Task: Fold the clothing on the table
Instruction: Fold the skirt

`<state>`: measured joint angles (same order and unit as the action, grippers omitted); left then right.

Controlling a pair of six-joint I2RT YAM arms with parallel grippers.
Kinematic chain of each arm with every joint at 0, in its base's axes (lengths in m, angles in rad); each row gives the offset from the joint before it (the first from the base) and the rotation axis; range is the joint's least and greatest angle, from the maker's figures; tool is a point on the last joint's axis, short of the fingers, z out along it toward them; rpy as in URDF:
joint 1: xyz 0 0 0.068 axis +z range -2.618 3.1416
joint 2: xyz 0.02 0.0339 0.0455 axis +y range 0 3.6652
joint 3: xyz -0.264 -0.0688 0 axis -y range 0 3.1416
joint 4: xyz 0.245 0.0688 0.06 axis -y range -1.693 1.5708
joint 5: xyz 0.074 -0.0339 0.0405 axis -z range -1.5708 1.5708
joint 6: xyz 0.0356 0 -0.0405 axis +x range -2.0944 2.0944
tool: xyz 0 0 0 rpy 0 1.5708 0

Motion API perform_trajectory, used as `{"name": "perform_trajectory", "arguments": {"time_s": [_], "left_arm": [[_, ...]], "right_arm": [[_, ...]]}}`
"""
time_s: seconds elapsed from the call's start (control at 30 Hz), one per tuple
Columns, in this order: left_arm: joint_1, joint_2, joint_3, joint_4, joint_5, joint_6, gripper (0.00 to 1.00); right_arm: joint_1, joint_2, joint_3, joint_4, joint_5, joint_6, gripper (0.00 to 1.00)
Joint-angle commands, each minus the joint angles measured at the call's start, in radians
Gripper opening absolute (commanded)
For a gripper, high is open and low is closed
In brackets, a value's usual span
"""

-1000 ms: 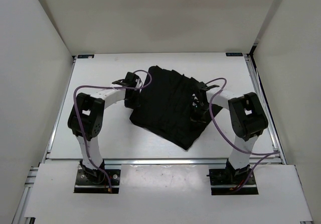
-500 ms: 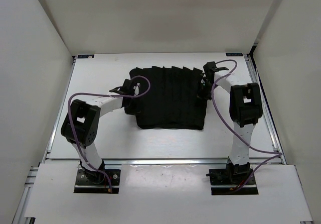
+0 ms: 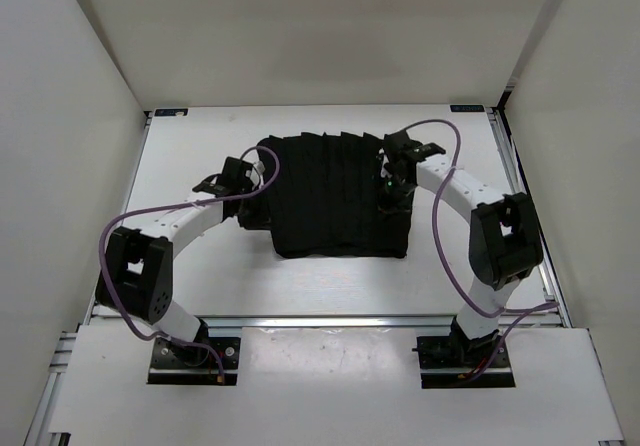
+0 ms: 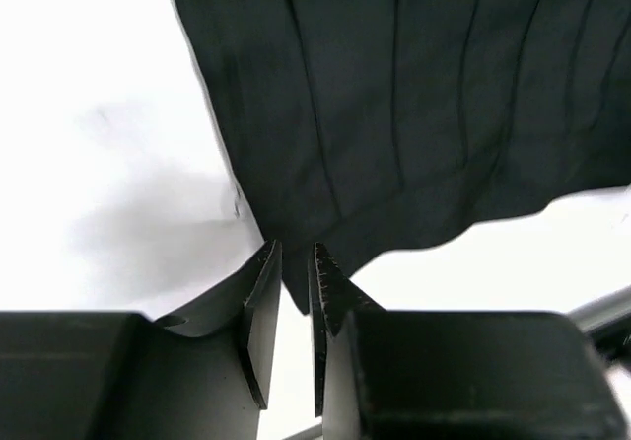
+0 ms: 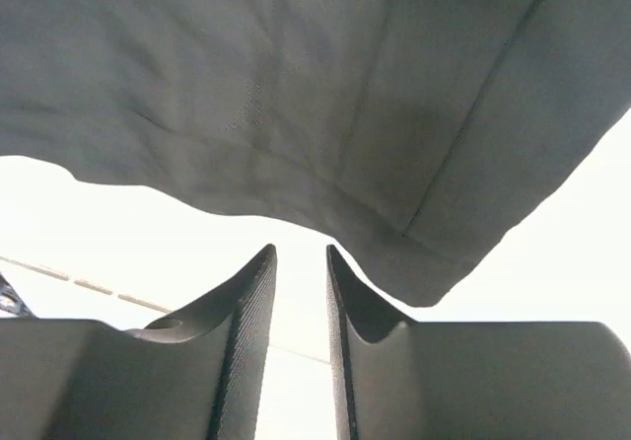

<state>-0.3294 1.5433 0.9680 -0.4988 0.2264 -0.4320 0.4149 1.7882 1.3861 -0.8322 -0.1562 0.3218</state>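
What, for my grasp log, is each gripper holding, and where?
Right gripper: nothing, open short of the clothing. Left gripper: unclear, a corner sits at its tips.

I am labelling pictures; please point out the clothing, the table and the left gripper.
clothing (image 3: pixel 340 196), top external view, middle of pleats
table (image 3: pixel 300 286), top external view, bare near part
left gripper (image 4: pixel 294 253), left wrist view, between its jaws

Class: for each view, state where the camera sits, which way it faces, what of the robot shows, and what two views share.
Top external: above, behind the arms, facing down at the table; both arms show.
Left wrist: on that wrist, facing past the left gripper to the clothing.
Right wrist: likewise, past the right gripper to the clothing's edge.
Shared: all show the clothing.
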Motion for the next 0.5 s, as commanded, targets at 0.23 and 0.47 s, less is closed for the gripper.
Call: {"name": "perform_trajectory", "arguments": {"time_s": [0.23,0.47], "left_arm": [[-0.045,-0.091,-0.133,-0.001,0.036,-0.033,0.45],[-0.051,-0.075,-0.115,0.019,0.036,-0.048,0.51]], "right_arm": [[-0.001,-0.11,-0.185,-0.042,0.023,0.068,0.33],[-0.019,-0.148,-0.213,-0.045,0.032,0.059,0.34]]}}
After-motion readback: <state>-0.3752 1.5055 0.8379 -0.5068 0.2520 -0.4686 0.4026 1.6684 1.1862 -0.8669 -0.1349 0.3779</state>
